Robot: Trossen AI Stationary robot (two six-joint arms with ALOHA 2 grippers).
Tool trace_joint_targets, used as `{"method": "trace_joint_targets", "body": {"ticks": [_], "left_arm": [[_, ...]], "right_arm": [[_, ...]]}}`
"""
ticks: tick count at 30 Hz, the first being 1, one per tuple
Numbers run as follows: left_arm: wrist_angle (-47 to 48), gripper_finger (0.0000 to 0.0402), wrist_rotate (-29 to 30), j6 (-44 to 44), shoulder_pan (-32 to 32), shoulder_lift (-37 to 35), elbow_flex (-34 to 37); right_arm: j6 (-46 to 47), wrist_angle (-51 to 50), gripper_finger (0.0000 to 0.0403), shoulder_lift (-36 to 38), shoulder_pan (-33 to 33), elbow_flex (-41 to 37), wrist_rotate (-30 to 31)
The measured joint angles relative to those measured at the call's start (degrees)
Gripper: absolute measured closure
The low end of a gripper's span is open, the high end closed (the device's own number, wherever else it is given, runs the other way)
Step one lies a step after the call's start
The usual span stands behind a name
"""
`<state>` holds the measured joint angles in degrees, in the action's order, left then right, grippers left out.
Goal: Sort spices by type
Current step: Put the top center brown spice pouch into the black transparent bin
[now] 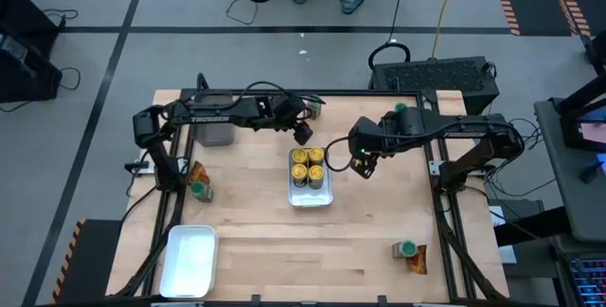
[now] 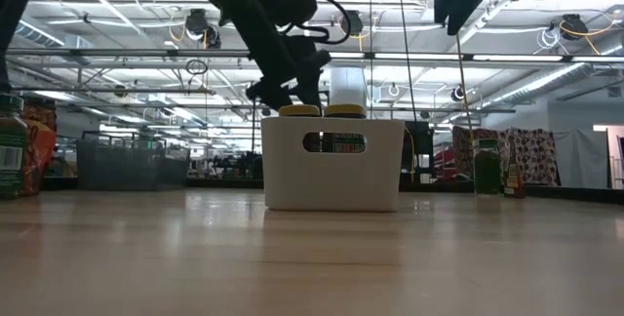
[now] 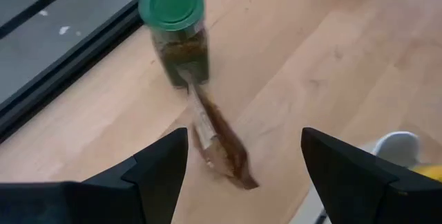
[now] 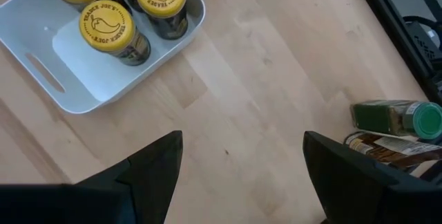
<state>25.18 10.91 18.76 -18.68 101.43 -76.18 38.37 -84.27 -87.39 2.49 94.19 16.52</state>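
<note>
Several yellow-lidded jars (image 1: 309, 166) stand in a white tray (image 1: 325, 196) at mid-table; three of them show in the right wrist view (image 4: 107, 27). My left gripper (image 1: 303, 133) hangs open and empty just beyond the tray's far end. Its wrist view (image 3: 242, 155) looks at a green-lidded jar (image 3: 176, 30) with an orange-brown packet (image 3: 217, 141) lying against its base. My right gripper (image 1: 363, 163) hangs open and empty right of the tray, as its wrist view (image 4: 242, 155) shows. Other green-lidded jars stand at the left (image 1: 200, 189), front right (image 1: 405, 248) and far right (image 1: 400, 110).
A second white tray (image 1: 189, 260) lies at the front left corner. A dark bin (image 1: 215, 119) stands at the far left. Packets lie beside the left jar (image 1: 197, 172) and the front right jar (image 1: 418, 261). Bare wood lies between the middle tray and the near edge.
</note>
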Motion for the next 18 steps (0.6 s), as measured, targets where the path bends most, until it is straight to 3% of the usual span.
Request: {"method": "trace_joint_targets", "body": {"ticks": [18], "left_arm": [[-2.47,0.0116,-0.16,1.92,-1.49,9.07,0.02]], "right_arm": [[-0.15,-0.04,0.0122,-0.01,0.26,0.00,0.46]]}}
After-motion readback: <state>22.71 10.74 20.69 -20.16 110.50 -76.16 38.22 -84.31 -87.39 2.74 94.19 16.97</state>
